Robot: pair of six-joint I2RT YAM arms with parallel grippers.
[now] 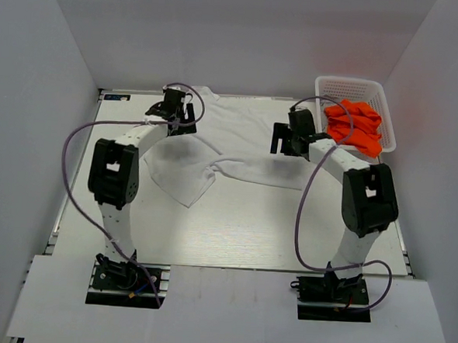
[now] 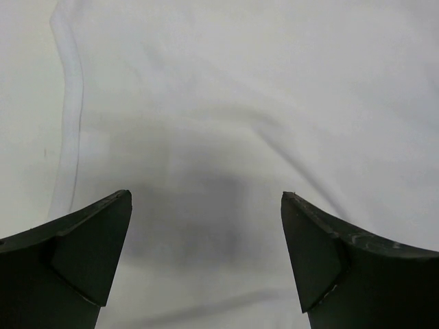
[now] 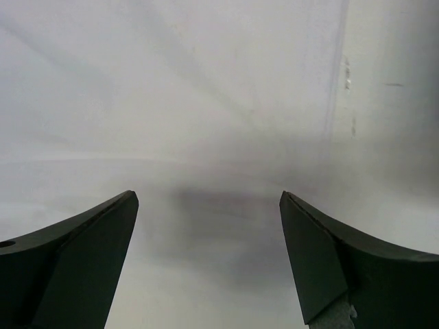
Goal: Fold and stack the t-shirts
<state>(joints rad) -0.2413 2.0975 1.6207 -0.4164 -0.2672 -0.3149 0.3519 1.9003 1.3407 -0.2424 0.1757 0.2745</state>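
The overhead view gives me little of either set of jaws: the left arm (image 1: 116, 168) and right arm (image 1: 367, 199) end in dark wrist housings with only the small open fingers showing beyond them. So I go by the wrist cameras. There, the left jaws are spread wide with nothing between them, hanging over white cloth with a hem line running down the left side. The right jaws are spread the same way, also holding nothing, over white cloth with a seam towards the right. Both wrist views are mostly fabric, so I cannot tell from them which part of the garment I am over. The tips do not touch the cloth.

By my count there are two arms, one white t-shirt (image 1: 243, 137) and one basket (image 1: 388, 119). The white t-shirt lies spread across the far half of the worktop (image 1: 233, 234), between and under the two wrists, with a rumpled flap reaching towards the near left. The basket sits at the far right corner. It holds orange clothing (image 1: 356, 126) bunched in a heap, and I cannot count how many pieces are in it.
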